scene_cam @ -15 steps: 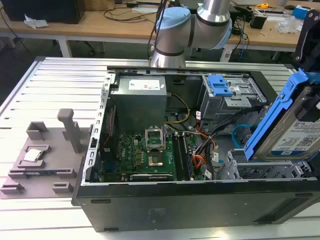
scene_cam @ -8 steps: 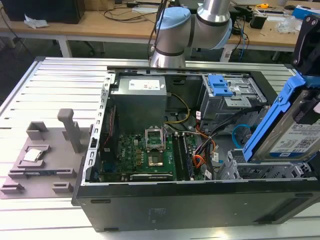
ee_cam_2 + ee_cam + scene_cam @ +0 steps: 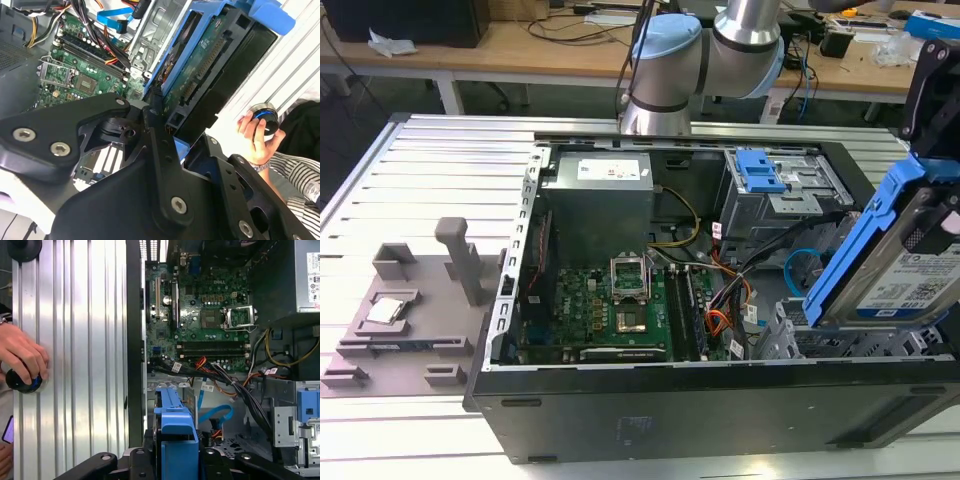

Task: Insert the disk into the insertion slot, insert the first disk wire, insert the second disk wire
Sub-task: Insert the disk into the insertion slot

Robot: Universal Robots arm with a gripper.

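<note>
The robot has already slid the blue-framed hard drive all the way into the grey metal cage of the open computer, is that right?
Not quite. The disk is not in the insertion slot yet: the exterior view shows it tilted in the air above that cage, clamped by the gripper. The blue frame, grey metal cage and open computer are as you say.

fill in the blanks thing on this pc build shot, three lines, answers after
1. The gripper is shut on the ___.
2. The disk sits in a bracket coloured ___.
3. The second disk wire curls in a ___.
Missing words: disk; blue; loop.
</note>
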